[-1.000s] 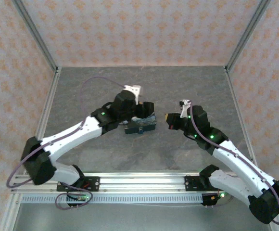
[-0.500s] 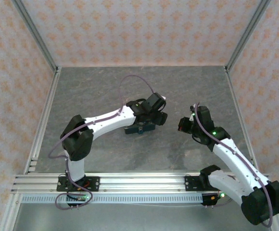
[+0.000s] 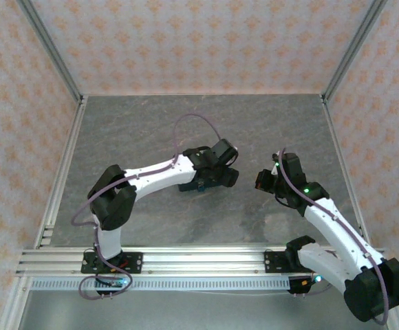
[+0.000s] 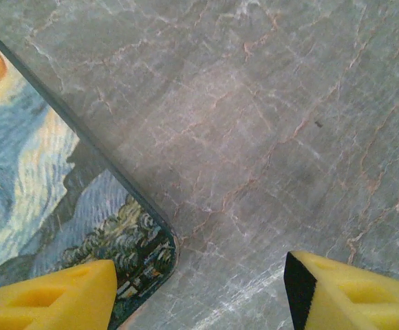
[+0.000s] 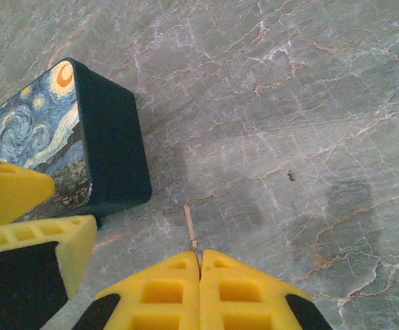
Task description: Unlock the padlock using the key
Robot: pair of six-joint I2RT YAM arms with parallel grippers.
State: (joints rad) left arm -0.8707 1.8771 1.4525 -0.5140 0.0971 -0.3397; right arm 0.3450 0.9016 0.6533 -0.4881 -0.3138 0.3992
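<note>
The starry-night box [image 5: 110, 137] lies on the grey table [image 3: 186, 130]. In the top view my left arm covers most of the box [image 3: 186, 184]. The padlock is a tiny dark bit at the box's near side [image 3: 201, 184], hard to make out under that arm. My left gripper [image 4: 199, 289] is open just above the box's right corner [image 4: 41, 192], with nothing between its yellow fingers [image 4: 351, 289]. My right gripper [image 5: 199, 258] is shut on the key [image 5: 191, 227]; the thin blade sticks out toward the box. It hovers right of the box [image 3: 260, 180].
The left gripper's yellow fingers [image 5: 20, 192] show at the left of the right wrist view, close to the key tip. Bare marbled table lies to the right and beyond. Metal frame posts [image 3: 340, 69] and patterned walls surround the table.
My left arm has reached out over the box, and its gripper now sits past the box's right end. My right gripper drew back slightly to the right, still holding the key.
</note>
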